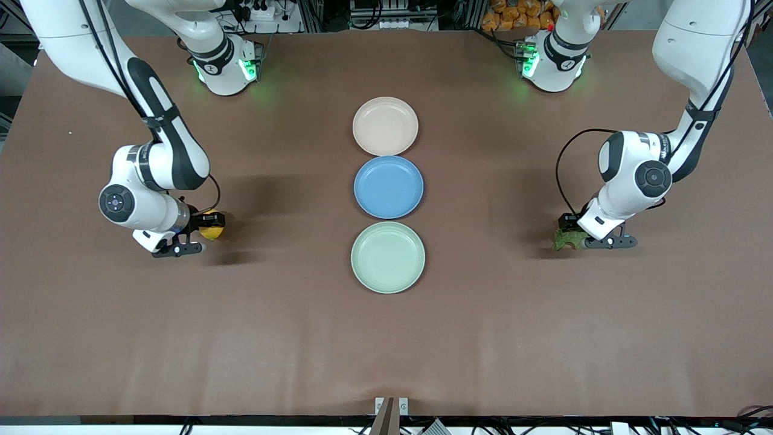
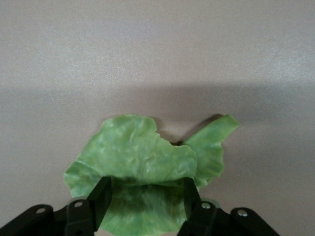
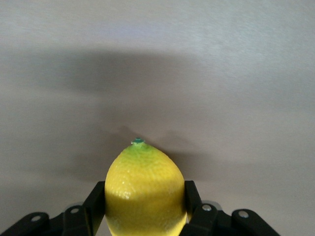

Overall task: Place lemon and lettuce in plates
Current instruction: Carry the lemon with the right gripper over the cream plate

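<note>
The yellow lemon (image 1: pixel 212 232) is held above the brown table toward the right arm's end. My right gripper (image 1: pixel 204 228) is low over the table and is shut on the lemon (image 3: pixel 145 191), with a finger against each side. The green lettuce (image 1: pixel 566 240) lies flat on the table toward the left arm's end. My left gripper (image 1: pixel 574 237) is open and low over the lettuce (image 2: pixel 142 172), its fingers (image 2: pixel 101 194) standing on either side of the leaf's middle. The beige-pink plate (image 1: pixel 385 125) and the mint green plate (image 1: pixel 388 257) lie empty at mid-table.
A blue plate (image 1: pixel 388 186) lies between the two pale plates, and the three form a row running away from the front camera. Both arms' bases stand along the table's edge farthest from the front camera.
</note>
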### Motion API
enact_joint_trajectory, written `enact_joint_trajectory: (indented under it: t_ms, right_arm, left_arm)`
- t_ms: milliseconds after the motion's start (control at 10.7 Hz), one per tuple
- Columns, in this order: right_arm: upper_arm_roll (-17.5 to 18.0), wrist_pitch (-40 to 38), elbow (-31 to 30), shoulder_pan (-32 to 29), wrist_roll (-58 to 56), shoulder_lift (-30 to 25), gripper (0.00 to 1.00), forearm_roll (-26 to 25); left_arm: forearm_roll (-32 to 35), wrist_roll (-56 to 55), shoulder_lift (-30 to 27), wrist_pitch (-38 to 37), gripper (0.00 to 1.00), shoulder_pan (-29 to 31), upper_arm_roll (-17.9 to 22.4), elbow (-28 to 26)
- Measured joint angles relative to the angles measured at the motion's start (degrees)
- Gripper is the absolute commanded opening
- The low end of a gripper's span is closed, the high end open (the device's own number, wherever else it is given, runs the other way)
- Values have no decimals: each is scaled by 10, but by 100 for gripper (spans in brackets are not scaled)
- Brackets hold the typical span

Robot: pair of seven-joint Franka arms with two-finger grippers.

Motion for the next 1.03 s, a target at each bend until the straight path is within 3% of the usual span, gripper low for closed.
enact_joint_trajectory:
  t_ms: [280,373,467,1027]
  right_arm:
    - [33,-52,3,15,9,-29,0,15]
    - [46,-73,3,27,14,-45,0,39]
    - [54,-89,3,43,29,-60,0,58]
    - [63,-98,2,187,253,-80,0,70]
  left_arm:
    - [0,0,8,1,24,0,0,7]
    - [0,0,11,1,9,0,-1,11]
    - [0,0,12,1,0,-1,-3,13]
    - [0,-3,7,3,0,-1,-5,36]
